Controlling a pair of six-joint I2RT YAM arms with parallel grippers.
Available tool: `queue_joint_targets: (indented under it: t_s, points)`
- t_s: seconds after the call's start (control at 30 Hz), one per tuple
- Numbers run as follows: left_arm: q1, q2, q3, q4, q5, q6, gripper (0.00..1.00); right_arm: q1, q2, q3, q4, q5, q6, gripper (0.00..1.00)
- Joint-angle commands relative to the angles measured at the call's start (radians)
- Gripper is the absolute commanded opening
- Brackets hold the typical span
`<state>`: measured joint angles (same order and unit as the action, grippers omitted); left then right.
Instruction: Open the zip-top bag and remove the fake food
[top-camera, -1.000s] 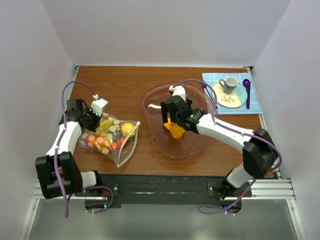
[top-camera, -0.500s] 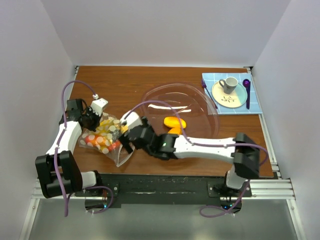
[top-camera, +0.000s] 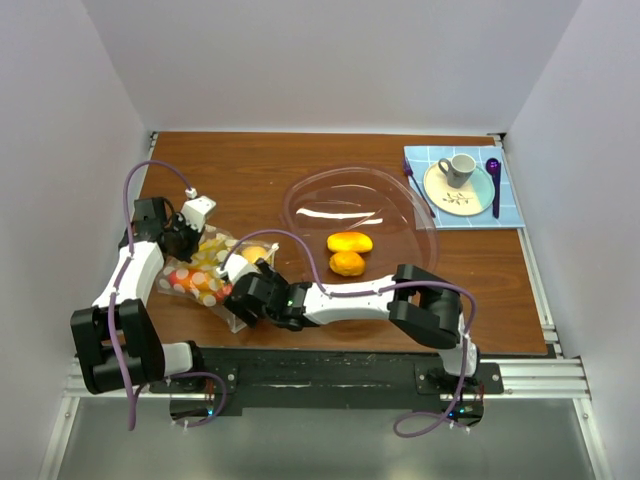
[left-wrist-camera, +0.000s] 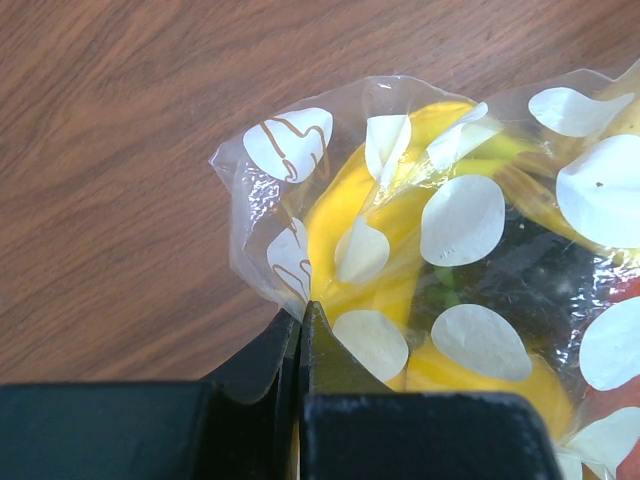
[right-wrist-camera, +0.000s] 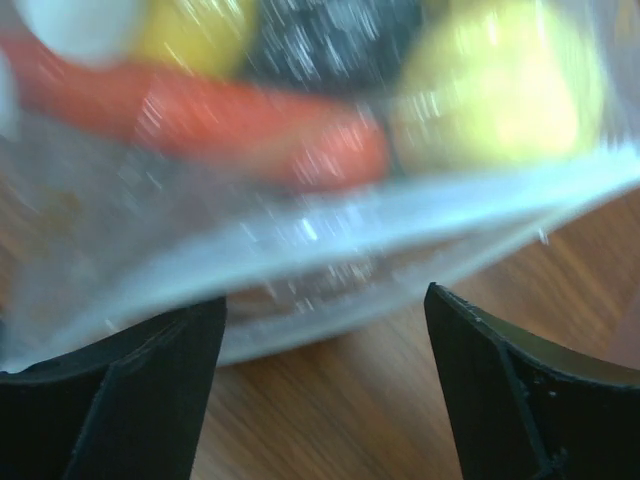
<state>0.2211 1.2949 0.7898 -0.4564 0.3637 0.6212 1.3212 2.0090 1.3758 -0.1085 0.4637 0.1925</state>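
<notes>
1. Two arms work over one wooden table (top-camera: 250, 170). The right arm reaches low across it toward the left arm's side.
2. One large pink-tinted clear bowl (top-camera: 390, 205) stands well to the right of both sets of fingers. Neither gripper touches it.
3. The zip-top bag (top-camera: 205, 280) lies flat on the table between the two grippers. It is clear plastic with white spots.
4. The left gripper (left-wrist-camera: 300, 322) has its jaws pressed together on a crumpled corner of the zip-top bag (left-wrist-camera: 400, 230). The film rises directly from the closed tips.
5. The right gripper (right-wrist-camera: 325, 320) has its fingers (right-wrist-camera: 150, 370) spread wide and grips nothing. The bag's thick edge strip (right-wrist-camera: 330, 235) runs across the gap just ahead of the tips. The blur does not show whether it touches them.
6. One blue checked placemat (top-camera: 512, 205) lies at the far right corner, well apart from both grippers. It carries a plate (top-camera: 445, 200).
7. The fake food is split:
   - Two orange-yellow pieces (top-camera: 350, 242) lie in the bowl, well right of the right fingers.
   - The other pieces are inside the bag. Just beyond the right fingertips are a red-orange piece (right-wrist-camera: 250, 125) and a yellow piece (right-wrist-camera: 500, 90).
   - A yellow curved piece (left-wrist-camera: 345, 215) sits just beyond the left tips.
8. One grey cup (top-camera: 460, 166) stands on the plate.
9. One purple spoon (top-camera: 493, 185) lies beside the plate.
</notes>
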Motion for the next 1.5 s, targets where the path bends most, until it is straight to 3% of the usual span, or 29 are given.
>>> queue_joint_targets:
  t_s: [0.0,0.37,0.67,0.77,0.97,1.1,1.23,1.47]
  points:
    - [-0.003,0.007,0.009,0.027,0.032,-0.005,0.0,0.0,0.02,0.106,0.151,-0.049,-0.099,0.87]
    - [-0.025,0.012,0.002,-0.025,0.08,0.043,0.0,-0.02,0.2,0.299,0.112,-0.161,-0.15,0.9]
    - [-0.026,0.044,0.003,-0.016,0.069,0.051,0.0,-0.043,0.208,0.207,0.128,-0.241,-0.048,0.8]
    - [-0.026,0.049,0.003,-0.011,0.069,0.046,0.0,-0.043,0.195,0.171,0.145,-0.246,-0.039,0.71]
    - [-0.025,0.044,0.014,-0.01,0.05,0.038,0.0,-0.043,0.154,0.128,0.145,-0.277,-0.018,0.4]
    - [-0.026,0.043,0.011,0.03,0.011,0.008,0.0,-0.043,0.048,0.057,0.151,-0.26,0.014,0.12]
    - [-0.025,0.046,0.009,0.065,-0.055,-0.029,0.0,-0.043,-0.096,-0.026,0.113,-0.225,0.051,0.09]
    - [-0.022,0.049,0.031,0.087,-0.086,-0.052,0.0,-0.042,-0.266,-0.032,-0.15,-0.142,0.122,0.07]
